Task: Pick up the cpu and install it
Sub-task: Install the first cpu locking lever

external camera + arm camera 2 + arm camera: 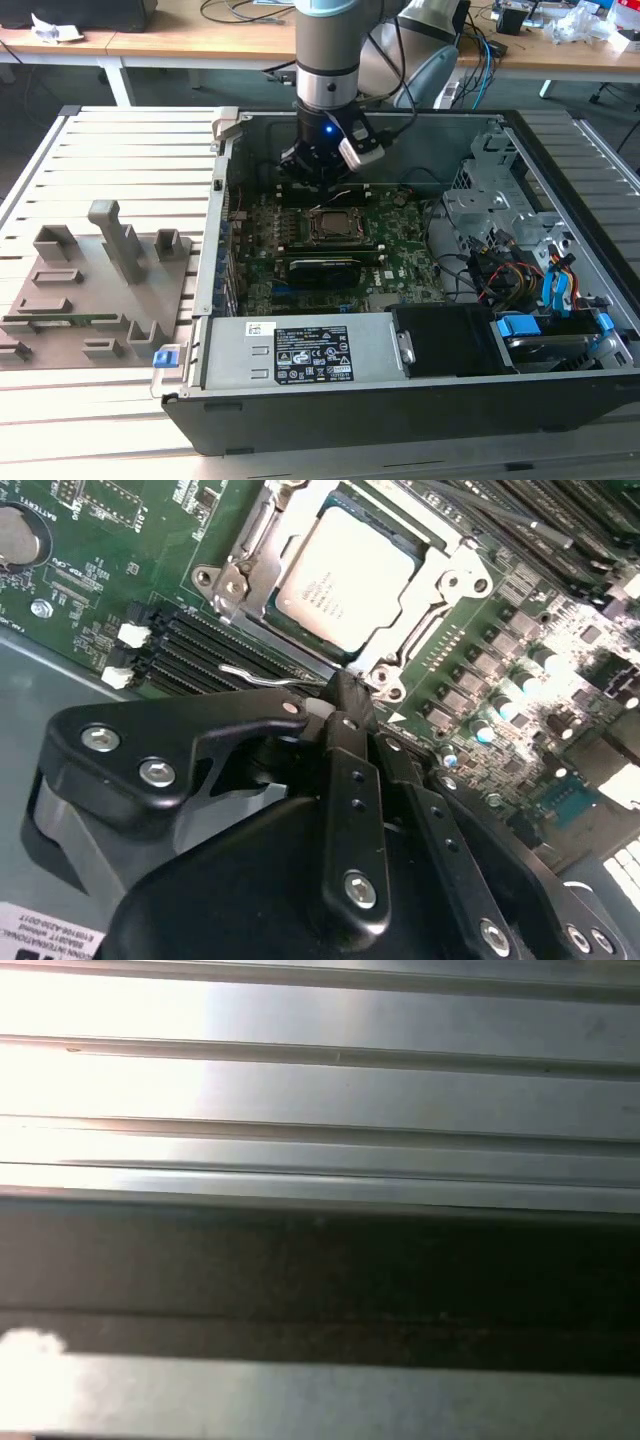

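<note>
The cpu lies flat in the dark socket frame on the green motherboard inside the open computer case; its silvery top faces up. In the second wrist view the cpu rests within the metal socket frame. My gripper hangs just behind the socket, close above the board. Its black fingers meet at the tips beside the socket's thin wire lever, and my gripper is shut with nothing seen between them.
A grey fixture with upright blocks lies on the slatted table at the exterior view's left. The power supply fills the case's near side, with drive bays and cables on the right. Memory slots flank the socket.
</note>
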{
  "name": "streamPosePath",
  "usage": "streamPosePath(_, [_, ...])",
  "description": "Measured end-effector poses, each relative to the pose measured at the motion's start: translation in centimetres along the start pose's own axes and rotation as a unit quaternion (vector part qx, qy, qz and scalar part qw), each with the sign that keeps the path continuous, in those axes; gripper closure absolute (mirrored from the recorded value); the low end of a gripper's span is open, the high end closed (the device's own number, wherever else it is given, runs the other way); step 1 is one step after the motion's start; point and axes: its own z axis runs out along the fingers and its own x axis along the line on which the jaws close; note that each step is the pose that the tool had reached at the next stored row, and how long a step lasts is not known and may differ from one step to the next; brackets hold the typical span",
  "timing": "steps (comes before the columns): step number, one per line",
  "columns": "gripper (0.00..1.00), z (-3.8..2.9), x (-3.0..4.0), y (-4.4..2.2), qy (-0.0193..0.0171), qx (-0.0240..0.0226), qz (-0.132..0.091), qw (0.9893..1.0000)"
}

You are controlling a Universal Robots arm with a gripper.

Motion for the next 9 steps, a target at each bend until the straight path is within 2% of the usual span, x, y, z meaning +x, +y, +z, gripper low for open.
streamPosePath(9, [0.89,0.86,-1.62,-0.04,0.0001,0.0030,-0.004,1.0000])
